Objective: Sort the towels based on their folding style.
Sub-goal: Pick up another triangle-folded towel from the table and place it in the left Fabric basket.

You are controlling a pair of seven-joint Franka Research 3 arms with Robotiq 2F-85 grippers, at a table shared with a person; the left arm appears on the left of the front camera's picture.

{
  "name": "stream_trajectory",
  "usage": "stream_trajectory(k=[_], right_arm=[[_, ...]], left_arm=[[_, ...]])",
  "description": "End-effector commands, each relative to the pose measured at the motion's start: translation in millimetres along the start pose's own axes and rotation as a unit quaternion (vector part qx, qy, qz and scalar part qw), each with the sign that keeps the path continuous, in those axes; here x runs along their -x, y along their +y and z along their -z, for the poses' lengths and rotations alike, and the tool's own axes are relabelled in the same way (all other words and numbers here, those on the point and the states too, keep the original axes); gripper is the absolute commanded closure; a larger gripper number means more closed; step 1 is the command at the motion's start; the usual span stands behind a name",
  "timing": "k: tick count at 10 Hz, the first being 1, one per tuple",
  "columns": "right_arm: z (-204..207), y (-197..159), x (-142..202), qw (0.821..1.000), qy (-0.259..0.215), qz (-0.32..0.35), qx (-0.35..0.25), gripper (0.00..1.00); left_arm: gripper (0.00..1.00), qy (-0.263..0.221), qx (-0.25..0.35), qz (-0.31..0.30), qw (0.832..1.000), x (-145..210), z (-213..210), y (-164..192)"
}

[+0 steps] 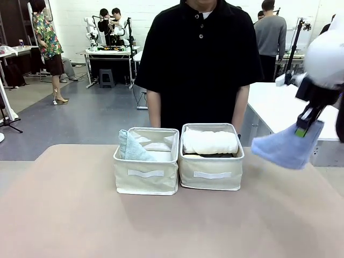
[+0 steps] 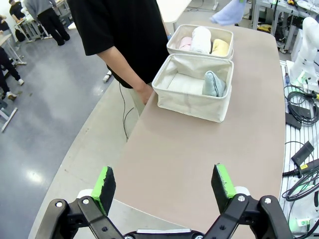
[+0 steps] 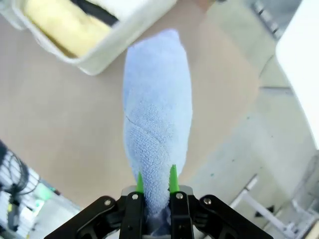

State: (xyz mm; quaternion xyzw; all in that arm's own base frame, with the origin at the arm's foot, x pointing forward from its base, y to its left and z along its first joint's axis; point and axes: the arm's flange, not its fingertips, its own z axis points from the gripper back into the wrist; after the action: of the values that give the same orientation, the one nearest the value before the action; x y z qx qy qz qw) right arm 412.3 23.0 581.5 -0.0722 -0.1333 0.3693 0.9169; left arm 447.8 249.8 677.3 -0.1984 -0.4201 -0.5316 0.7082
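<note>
Right gripper [image 1: 302, 129] is clenched on one end of the blue towel [image 1: 287, 146], which is held in the air at the table's right with its long axis running out along the fingers. The right bin [image 1: 210, 173] holds rolls. The left bin [image 1: 146, 176], holding the cone towel [image 1: 130, 148], lies beside it. Left gripper [image 2: 164, 184] is released, well apart.

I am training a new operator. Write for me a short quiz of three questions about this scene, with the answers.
1. True or false: the right gripper is shut on the light blue towel.
2. The pale grey-green towel lies: A) in the left bin; B) in the right bin; C) on the floor.
3. Fill in: the left gripper holds nothing and its jaws stand ___.
Key: 1 true; 2 A; 3 open.
</note>
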Motion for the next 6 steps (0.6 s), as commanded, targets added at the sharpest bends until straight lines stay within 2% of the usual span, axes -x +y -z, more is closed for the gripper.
stream_trajectory(k=[1,2,4,5,6], right_arm=[[-65.7,27.1,12.5,0.998,-0.030,-0.049,0.024,1.00],[-94.7,33.4,15.1,0.997,-0.044,-0.062,0.014,1.00],[-105.5,26.6,18.9,0.997,-0.054,-0.058,-0.021,1.00],[-114.7,44.5,24.9,0.997,-0.047,-0.054,0.023,1.00],[-114.7,44.5,24.9,0.997,-0.047,-0.054,0.023,1.00]], left_arm=[[0.00,0.002,0.000,0.001,1.000,-0.5,-0.5,-1.7],[0.00,0.002,0.000,0.001,1.000,-0.5,-0.5,-1.7],[0.00,0.002,0.000,0.001,1.000,-0.5,-0.5,-1.7],[0.00,0.002,0.000,0.001,1.000,-0.5,-0.5,-1.7],[0.00,0.002,0.000,0.001,1.000,-0.5,-0.5,-1.7]])
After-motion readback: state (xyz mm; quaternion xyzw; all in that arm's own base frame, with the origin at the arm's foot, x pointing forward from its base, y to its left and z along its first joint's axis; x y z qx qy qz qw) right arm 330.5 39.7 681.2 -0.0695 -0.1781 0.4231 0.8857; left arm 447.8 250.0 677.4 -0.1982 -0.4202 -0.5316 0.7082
